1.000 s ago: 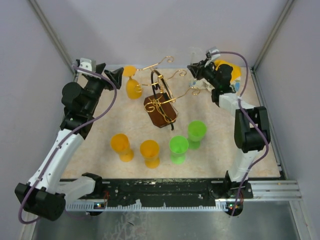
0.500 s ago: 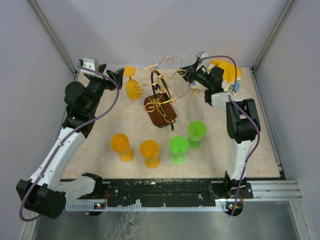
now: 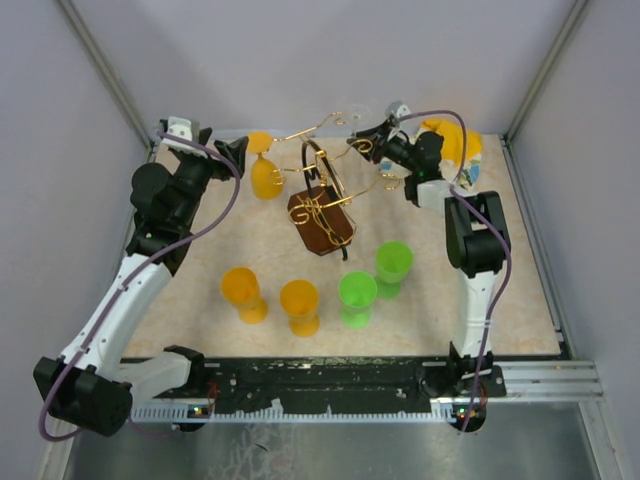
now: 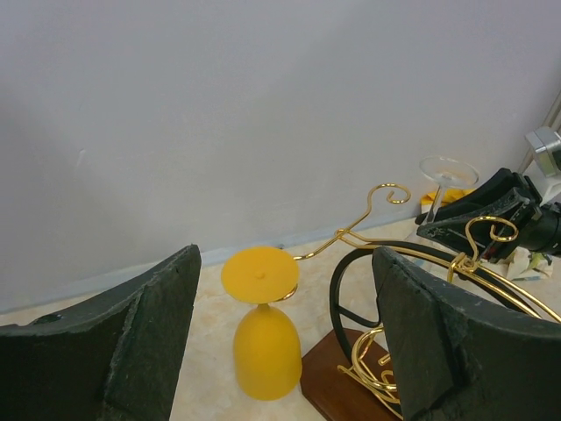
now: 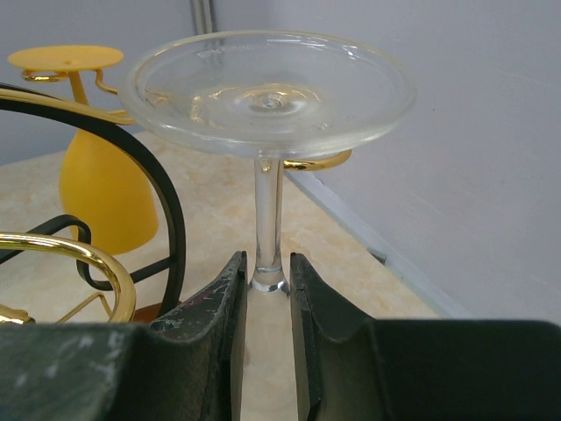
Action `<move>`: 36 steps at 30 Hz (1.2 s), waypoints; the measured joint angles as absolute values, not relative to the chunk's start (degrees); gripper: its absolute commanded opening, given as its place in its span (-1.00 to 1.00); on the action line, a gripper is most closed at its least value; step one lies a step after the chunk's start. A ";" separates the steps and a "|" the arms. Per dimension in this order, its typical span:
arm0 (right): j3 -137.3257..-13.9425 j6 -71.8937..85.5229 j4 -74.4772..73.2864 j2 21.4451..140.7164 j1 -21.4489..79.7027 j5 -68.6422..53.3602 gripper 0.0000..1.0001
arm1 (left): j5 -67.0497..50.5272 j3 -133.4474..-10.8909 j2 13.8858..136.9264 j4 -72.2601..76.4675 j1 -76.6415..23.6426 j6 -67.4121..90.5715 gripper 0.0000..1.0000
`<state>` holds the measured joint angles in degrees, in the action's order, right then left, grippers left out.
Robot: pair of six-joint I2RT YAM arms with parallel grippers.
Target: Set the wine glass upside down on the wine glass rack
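Observation:
My right gripper is shut on the stem of a clear wine glass, held upside down with its round foot on top. The bowl is hidden below the fingers. In the top view this gripper hangs at the back right arms of the wine glass rack, a gold wire stand on a dark brown base. A gold hooked arm lies just left of the held glass. A yellow glass hangs upside down from the rack's left arm. My left gripper stands open to the left of it, holding nothing.
Two orange glasses and two green ones stand on the table in front of the rack. A yellow object sits behind the right arm. The back wall is close behind the rack.
The right gripper has carried the clear glass a short way leftward, to the rack's right arms. The left arm has barely shifted.

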<state>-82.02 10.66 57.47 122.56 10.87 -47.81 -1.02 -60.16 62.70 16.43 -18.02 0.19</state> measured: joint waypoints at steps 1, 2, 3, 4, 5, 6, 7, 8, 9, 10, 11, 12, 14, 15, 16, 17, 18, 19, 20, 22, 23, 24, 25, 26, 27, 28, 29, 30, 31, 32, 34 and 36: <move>-82.54 10.72 57.49 122.85 10.87 -48.07 -0.77 | -1.02 -60.16 62.81 16.45 -18.02 0.16 0.69; -83.05 10.83 57.69 123.24 10.87 -48.53 -0.77 | -1.02 -60.16 62.94 16.47 -18.02 0.16 0.69; -83.92 11.05 57.87 123.83 10.87 -49.17 -0.77 | -1.02 -60.16 63.09 16.47 -18.02 0.16 0.69; -84.68 11.27 58.17 124.44 10.90 -49.71 -0.76 | -1.02 -60.16 63.22 16.47 -18.02 0.16 0.69; -85.67 11.77 58.70 125.19 10.98 -50.30 -0.75 | -1.02 -60.16 63.31 16.47 -18.02 0.14 0.70; -86.48 12.36 59.02 125.93 11.07 -50.92 -0.74 | -0.97 -60.16 63.42 16.47 -18.02 0.12 0.70; -87.22 12.95 59.29 126.56 11.16 -51.48 -0.73 | -0.93 -60.16 63.46 16.49 -18.02 0.10 0.70; -88.01 13.67 59.40 127.26 11.27 -52.23 -0.73 | -0.86 -60.16 63.55 16.49 -18.02 0.08 0.70; -88.68 14.17 59.57 127.76 11.35 -52.66 -0.73 | -0.86 -60.16 63.59 16.49 -18.02 0.03 0.70; -89.36 14.55 59.77 128.25 11.42 -53.21 -0.72 | -0.82 -60.16 63.66 16.53 -18.02 -0.01 0.70; -89.80 14.79 59.99 128.64 11.49 -53.78 -0.72 | -0.82 -60.16 63.72 16.53 -18.02 -0.03 0.70; -90.30 15.05 60.12 129.03 11.51 -54.17 -0.72 | -0.80 -60.16 63.79 16.53 -18.02 -0.05 0.70; -90.96 15.27 60.05 129.49 11.53 -55.07 -0.72 | -0.80 -60.16 63.99 16.58 -18.02 -0.05 0.70; -91.31 15.25 59.94 129.71 11.53 -55.44 -0.72 | -0.80 -60.16 64.07 16.58 -18.02 -0.05 0.70; -91.66 15.22 59.92 129.93 11.57 -55.86 -0.72 | -0.82 -60.16 64.16 16.58 -18.02 -0.05 0.70; -92.07 15.25 59.81 130.17 11.60 -56.10 -0.72 | -0.82 -60.16 64.23 16.60 -18.02 -0.05 0.70; -92.42 15.25 59.83 130.34 11.62 -56.45 -0.72 | -0.82 -60.16 64.29 16.60 -18.02 -0.05 0.70; -92.95 15.53 59.94 130.67 11.64 -56.82 -0.72 | -0.82 -60.16 64.31 16.60 -18.00 -0.05 0.70; -93.60 15.84 60.05 131.00 11.68 -57.19 -0.72 | -0.82 -60.16 64.34 16.60 -18.00 -0.08 0.70; -94.72 16.69 60.34 131.66 11.79 -57.84 -0.72 | -0.82 -60.16 64.34 16.60 -18.00 -0.10 0.70; -95.44 16.86 60.47 132.05 11.86 -58.11 -0.71 | -0.80 -60.16 64.34 16.60 -18.00 -0.12 0.70; -96.12 17.15 60.53 132.51 11.94 -58.41 -0.71 | -0.80 -60.16 64.36 16.60 -18.00 -0.14 0.70; -96.64 17.30 60.55 132.92 12.01 -58.70 -0.71 | -0.80 -60.16 64.36 16.60 -18.00 -0.19 0.70; -97.30 17.50 60.58 133.38 12.12 -58.94 -0.71 | -0.80 -60.16 64.38 16.62 -18.00 -0.25 0.70; -97.76 17.67 60.53 133.80 12.21 -59.33 -0.71 | -0.80 -60.16 64.40 16.64 -18.00 -0.27 0.70; -98.28 17.85 60.42 134.26 12.29 -59.75 -0.71 | -0.80 -60.16 64.42 16.64 -18.00 -0.27 0.70; -98.72 18.09 60.34 134.63 12.40 -60.12 -0.71 | -0.82 -60.16 64.47 16.64 -17.98 -0.27 0.70; -98.83 18.09 60.16 134.74 12.51 -60.27 -0.71 | -0.80 -60.16 64.51 16.71 -17.98 -0.27 0.70; -98.83 18.13 59.96 134.76 12.53 -60.66 -0.71 | -0.82 -60.16 64.60 16.71 -17.96 -0.27 0.70; -98.83 18.13 59.96 134.76 12.60 -60.82 -0.71 | -0.82 -60.16 64.71 16.73 -17.96 -0.27 0.70; -98.94 18.09 59.90 134.76 12.60 -61.32 -0.71 | -0.82 -60.16 64.88 16.73 -17.96 -0.27 0.70; -99.09 18.00 59.53 134.76 12.62 -61.63 -0.71 | -0.84 -60.16 65.01 16.73 -17.96 -0.27 0.70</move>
